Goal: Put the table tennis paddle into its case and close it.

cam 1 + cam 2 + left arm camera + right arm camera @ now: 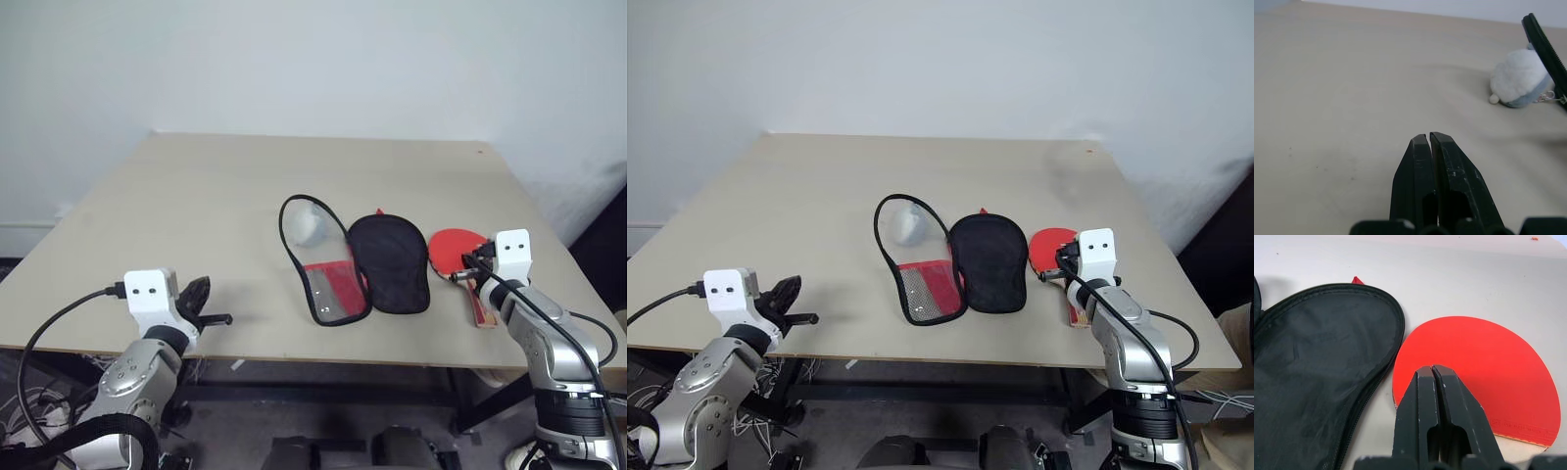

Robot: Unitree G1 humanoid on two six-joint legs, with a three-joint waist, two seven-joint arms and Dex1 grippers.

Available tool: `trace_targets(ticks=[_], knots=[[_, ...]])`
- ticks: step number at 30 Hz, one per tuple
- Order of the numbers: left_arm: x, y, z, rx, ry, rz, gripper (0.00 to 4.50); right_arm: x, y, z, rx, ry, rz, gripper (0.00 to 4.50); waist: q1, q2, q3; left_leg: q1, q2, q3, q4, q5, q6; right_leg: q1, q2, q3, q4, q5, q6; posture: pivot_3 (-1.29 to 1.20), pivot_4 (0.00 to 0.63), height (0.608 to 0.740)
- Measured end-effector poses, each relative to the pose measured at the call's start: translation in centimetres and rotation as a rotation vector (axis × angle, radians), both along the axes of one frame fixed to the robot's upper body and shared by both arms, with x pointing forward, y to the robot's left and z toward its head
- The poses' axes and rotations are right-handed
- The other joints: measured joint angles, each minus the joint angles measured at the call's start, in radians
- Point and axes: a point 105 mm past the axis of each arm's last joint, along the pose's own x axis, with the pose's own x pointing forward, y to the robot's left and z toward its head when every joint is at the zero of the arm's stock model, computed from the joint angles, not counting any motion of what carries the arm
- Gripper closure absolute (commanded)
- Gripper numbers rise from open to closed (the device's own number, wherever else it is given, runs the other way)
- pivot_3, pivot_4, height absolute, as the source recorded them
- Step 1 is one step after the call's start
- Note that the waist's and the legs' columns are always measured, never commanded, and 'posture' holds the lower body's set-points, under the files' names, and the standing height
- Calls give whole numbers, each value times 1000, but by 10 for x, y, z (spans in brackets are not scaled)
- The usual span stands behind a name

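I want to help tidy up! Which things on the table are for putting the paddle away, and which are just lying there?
For the job:
- table tennis paddle, red face up, beside the case
- case, lying open, black lining up
- right gripper, fingers shut, above the paddle
- left gripper, fingers shut, holding nothing

Just lying there:
- fluffy white charm on a chain by the case
- table

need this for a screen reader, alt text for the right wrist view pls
The right gripper, black fingers shut, hovers over the round red rubber table tennis paddle lying flat on the beige table. Beside the paddle lies the open case, its black lining facing up.
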Motion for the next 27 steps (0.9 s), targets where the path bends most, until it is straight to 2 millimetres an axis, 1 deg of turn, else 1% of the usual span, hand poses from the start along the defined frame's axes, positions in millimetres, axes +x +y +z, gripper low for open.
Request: trace_targets(ticks=[5, 8, 13, 16, 21, 24, 27], knots=[[-2, 1, -3, -4, 8, 15, 4500, 3, 6, 0, 3, 0, 18, 4485, 0, 0, 0, 0, 0, 0, 0, 0, 0, 0, 0, 0, 0, 0, 0, 0, 0, 740], [-1, 1, -3, -12, 6, 21, 4500, 6, 8, 4, -3, -11, 31, 4485, 1, 0, 0, 0, 0, 0, 0, 0, 0, 0, 0, 0, 0, 0, 0, 0, 0, 740], [-2, 2, -2, -12, 1, 23, 4500, 6, 1, 8, -39, -5, 33, 4485, 0, 0, 0, 0, 0, 0, -4, 0, 0, 0, 0, -1, -5, 0, -1, 0, 0, 740], [-2, 1, -1, -8, -3, 6, 4500, 4, 3, 8, -37, 8, 37, 4485, 0, 0, 0, 0, 0, 0, -6, 2, -3, 0, 0, -1, -7, 1, 0, 0, 0, 740], [2, 7, 6, 3, -25, -25, 4500, 0, 8, 13, -39, 9, 51, 4485, 1, 0, 0, 0, 0, -1, -9, 3, -5, 0, 1, -1, -9, 1, 0, 0, 0, 740], [8, 9, 14, 0, -48, -57, 4500, -3, 9, 12, -35, 24, 57, 4485, 2, 0, 0, -1, -1, -1, -9, 3, -5, 0, 0, -2, -10, 1, 0, 0, 0, 740], [13, 8, 24, -4, -76, -95, 4500, -5, 6, 17, -43, 20, 56, 4485, 1, 0, 0, -1, -1, 0, -9, 3, -5, 0, 0, -2, -10, 1, 0, 0, 0, 740]])
